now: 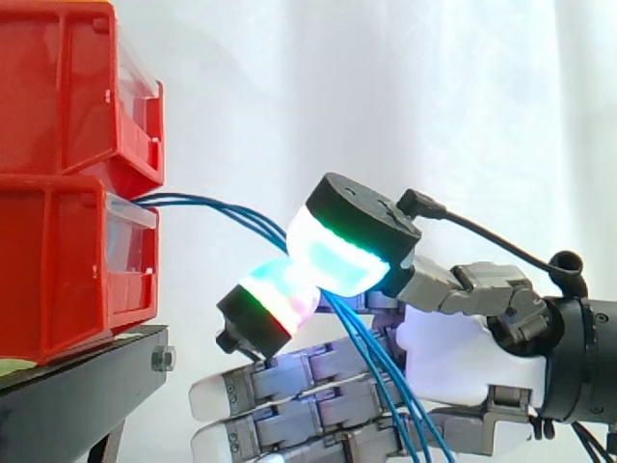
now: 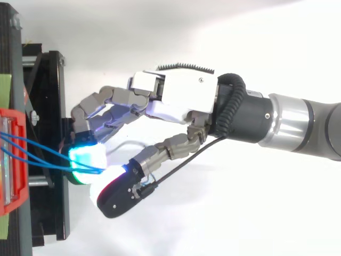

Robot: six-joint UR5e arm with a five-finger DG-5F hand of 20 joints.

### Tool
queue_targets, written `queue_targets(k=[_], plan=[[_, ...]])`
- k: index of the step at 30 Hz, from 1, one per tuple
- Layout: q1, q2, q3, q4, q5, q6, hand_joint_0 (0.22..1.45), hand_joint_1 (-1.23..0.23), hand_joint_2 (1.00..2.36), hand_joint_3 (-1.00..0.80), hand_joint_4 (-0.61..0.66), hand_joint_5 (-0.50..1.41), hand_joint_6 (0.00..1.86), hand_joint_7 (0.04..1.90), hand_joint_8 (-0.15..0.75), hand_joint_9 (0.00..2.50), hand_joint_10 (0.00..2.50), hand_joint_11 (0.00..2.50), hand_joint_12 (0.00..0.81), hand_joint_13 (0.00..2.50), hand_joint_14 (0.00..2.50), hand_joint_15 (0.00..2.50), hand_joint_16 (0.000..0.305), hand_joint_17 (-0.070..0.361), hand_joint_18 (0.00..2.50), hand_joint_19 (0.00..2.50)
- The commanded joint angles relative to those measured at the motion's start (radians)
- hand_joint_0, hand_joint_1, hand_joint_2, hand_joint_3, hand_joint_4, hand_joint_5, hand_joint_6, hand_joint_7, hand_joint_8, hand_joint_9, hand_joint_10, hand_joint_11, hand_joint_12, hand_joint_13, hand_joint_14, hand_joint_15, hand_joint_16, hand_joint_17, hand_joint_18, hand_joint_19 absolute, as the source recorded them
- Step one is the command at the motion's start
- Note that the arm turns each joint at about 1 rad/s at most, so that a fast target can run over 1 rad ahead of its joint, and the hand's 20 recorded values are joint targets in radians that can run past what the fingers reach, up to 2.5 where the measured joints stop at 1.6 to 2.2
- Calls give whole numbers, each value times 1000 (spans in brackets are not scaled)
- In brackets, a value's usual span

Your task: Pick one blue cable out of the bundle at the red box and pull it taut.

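Observation:
A bundle of thin blue cables [image 1: 207, 205] runs out of the front of the stacked red bins [image 1: 67, 260] toward the right. My hand [image 1: 453, 357] comes in from the right, just in front of the bins. A thumb pad [image 1: 342, 253] glowing white and cyan and a fingertip pad [image 1: 275, 301] glowing green and red pinch the cables between them. Past the pinch the cables hang down across the palm [image 1: 395, 395]. The other fingers lie straight below. From above, the cables [image 2: 37, 154] cross from the red bin [image 2: 13, 176] to the glowing pads [image 2: 85, 159] of my hand [image 2: 181, 101].
The bins stand on a black stand [image 1: 87, 386] whose edge stops short of the pinch. A white curtain [image 1: 434, 96] hangs behind. The black stand [image 2: 53, 106] lies directly left of the fingertips in the top view.

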Motion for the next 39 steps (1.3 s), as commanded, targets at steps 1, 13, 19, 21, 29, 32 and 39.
queue_targets(k=[1,13,19,21,29,32,39], plan=[[-1,6,0,-5,0,2,641,-976,1000,-500,-143,-192,879,1125,261,610,10,344,380,574,7,200,50,113,648,253],[-1,6,0,-13,-2,2,486,-849,1000,-500,20,-175,841,1020,308,633,8,357,422,584,7,227,58,130,640,308],[2,6,0,-14,-2,2,477,-856,1000,-500,26,-172,831,1008,310,625,8,352,427,575,7,228,59,132,627,317],[2,6,0,-16,-2,2,473,-825,1000,-500,34,-169,826,1013,314,628,8,349,428,577,7,228,59,133,630,315],[4,6,0,-19,-2,2,551,-693,1000,-500,68,-147,813,1115,315,673,9,347,406,578,8,226,54,122,610,345],[5,6,0,-19,-2,0,583,-729,1009,-360,46,-149,844,1162,317,685,9,351,401,590,8,232,53,119,615,349],[4,6,0,-19,-2,2,572,-776,1015,-83,78,-145,879,1174,356,701,8,358,438,615,7,230,60,135,671,317]])
